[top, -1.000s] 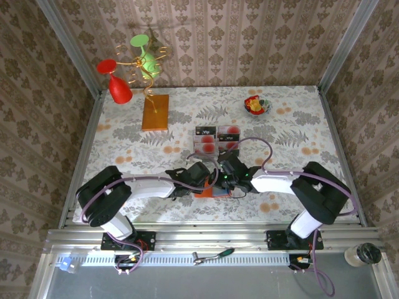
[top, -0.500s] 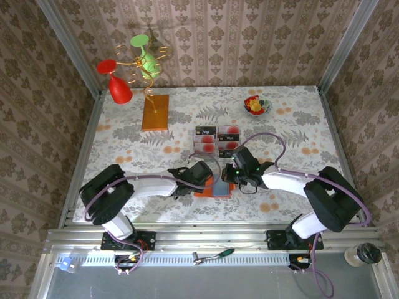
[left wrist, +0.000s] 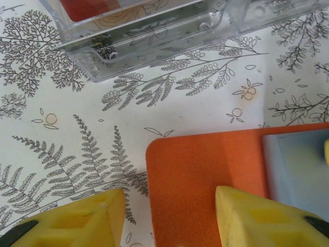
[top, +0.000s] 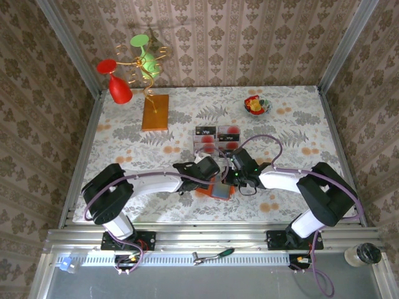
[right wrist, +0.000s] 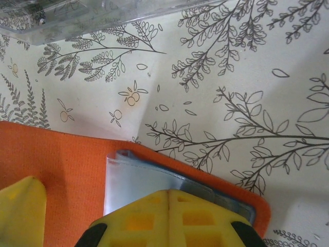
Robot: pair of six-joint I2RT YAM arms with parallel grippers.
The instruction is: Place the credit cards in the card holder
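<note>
Nearest the arms' bases, the card holder (left wrist: 205,175) is seen lying flat and unfolded on the surface (left wrist: 77,128). Its grey-blue inside, partly hidden a second ago, is now uncovered, and its long axis is set left to right, slightly askew, with the orange half toward the left arm. One corner is straddled by the half-open left tool (left wrist: 168,199), with nothing seen gripped, while the right tool (right wrist: 169,198), shut, is placed over the grey-blue pocket. Farther off, the credit cards (top: 208,143) are left in the clear tray (left wrist: 149,49), so the holder is judged ready and no card loaded yet.

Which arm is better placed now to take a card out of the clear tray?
Probably left: the left gripper is open, the clear tray just ahead; the right gripper is shut over the card holder.
</note>
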